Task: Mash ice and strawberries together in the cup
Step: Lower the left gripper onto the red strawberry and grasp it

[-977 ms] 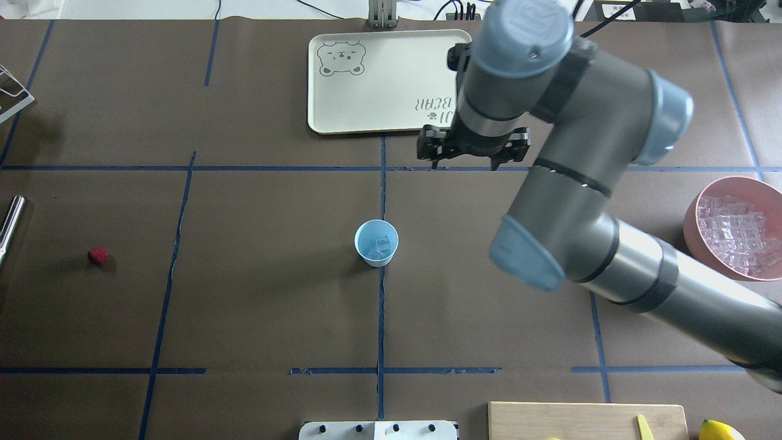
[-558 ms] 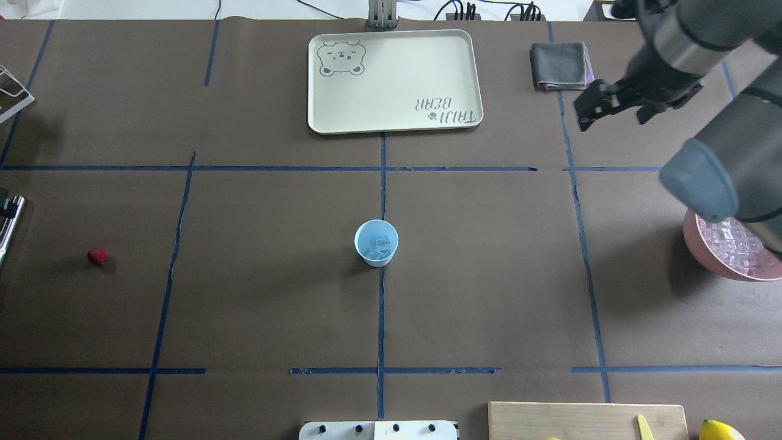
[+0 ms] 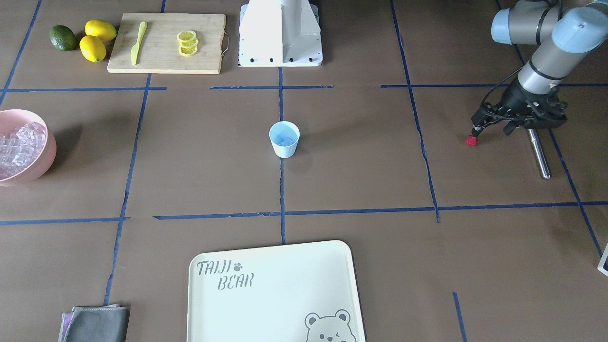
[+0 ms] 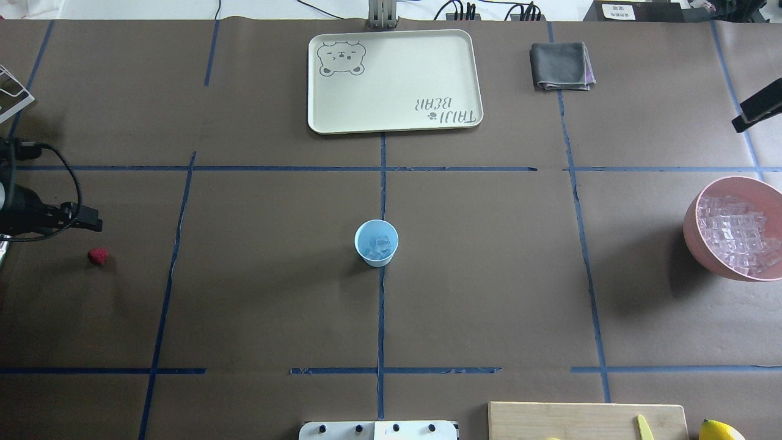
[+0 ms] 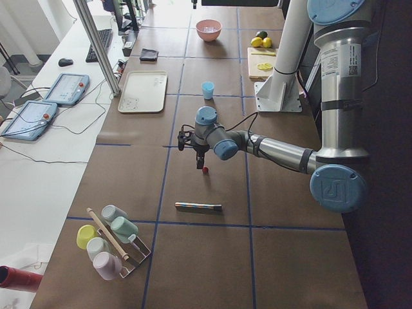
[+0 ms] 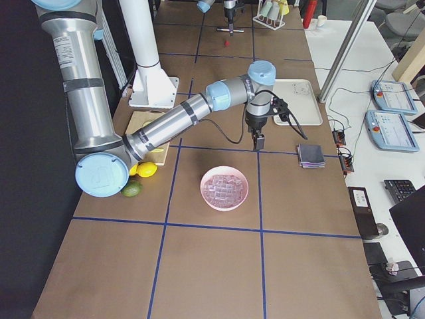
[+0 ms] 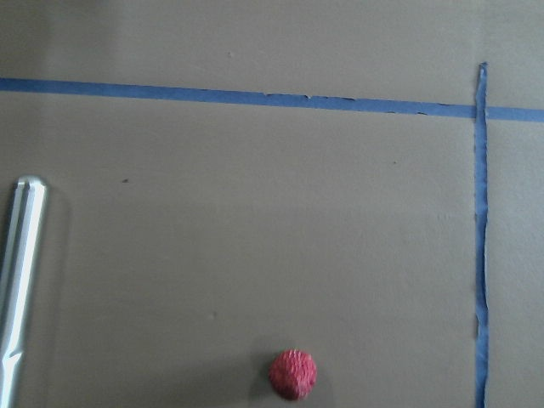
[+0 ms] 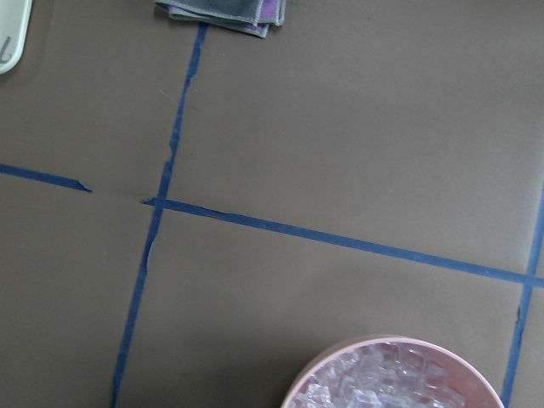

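The strawberry [image 4: 97, 256] lay on the brown counter [image 4: 489, 275] far out on the robot's left, well apart from the cup [image 4: 376, 243]. The cup stood upright at the middle of the counter, on a blue tape line, with a few cubes of ice [image 4: 380, 245] at its bottom.

The left pincer [image 3: 491, 127] hung low over the counter just beside the berry, pointing down and not touching it. Its jaws looked spread, with nothing between them. A metal rod [image 3: 539, 152] lay flat near the strawberry, on the side away from the cup. In the left wrist view the berry sat at the bottom edge with the rod at the far left.

The right pincer [image 6: 256, 139] hung above the counter between the pink bowl [image 4: 690, 235], heaped with more ice cubes, and the folded grey cloth [image 4: 561, 66]. Only one dark finger reached into the overhead view, but that pincer was spread wide. A cream bear tray [image 4: 397, 79] lay beyond the cup.
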`<state>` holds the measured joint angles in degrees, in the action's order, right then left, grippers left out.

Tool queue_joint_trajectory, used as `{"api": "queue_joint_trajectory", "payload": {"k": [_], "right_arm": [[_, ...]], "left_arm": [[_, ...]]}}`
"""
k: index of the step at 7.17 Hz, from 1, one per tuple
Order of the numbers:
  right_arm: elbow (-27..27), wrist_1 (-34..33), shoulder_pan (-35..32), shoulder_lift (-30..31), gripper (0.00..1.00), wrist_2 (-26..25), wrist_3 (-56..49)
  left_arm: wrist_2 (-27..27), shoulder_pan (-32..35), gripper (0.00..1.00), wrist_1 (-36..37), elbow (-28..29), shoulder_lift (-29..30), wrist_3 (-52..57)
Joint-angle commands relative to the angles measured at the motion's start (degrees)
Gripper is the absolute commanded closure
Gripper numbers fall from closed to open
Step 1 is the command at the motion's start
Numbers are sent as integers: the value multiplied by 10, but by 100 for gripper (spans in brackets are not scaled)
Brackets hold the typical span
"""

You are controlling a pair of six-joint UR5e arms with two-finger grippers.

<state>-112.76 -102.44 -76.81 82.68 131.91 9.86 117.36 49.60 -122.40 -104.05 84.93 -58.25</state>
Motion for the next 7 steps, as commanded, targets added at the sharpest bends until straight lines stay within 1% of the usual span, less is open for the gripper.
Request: {"api": "queue_joint_trajectory", "payload": {"k": [1, 4, 6, 7], "right_arm": [[1, 95, -30, 90, 0, 8, -23], [2, 97, -32, 96, 0, 9, -20], [0, 97, -32, 94, 0, 9, -19], [-1, 97, -32, 92, 0, 9, -19]], "left_arm": [[-24, -34, 4, -16, 34, 12, -16], [-24, -57, 4, -16, 51, 12, -16], [-23, -57, 4, -16, 51, 6, -15], [-23, -57, 6, -16, 50, 6, -15]]}}
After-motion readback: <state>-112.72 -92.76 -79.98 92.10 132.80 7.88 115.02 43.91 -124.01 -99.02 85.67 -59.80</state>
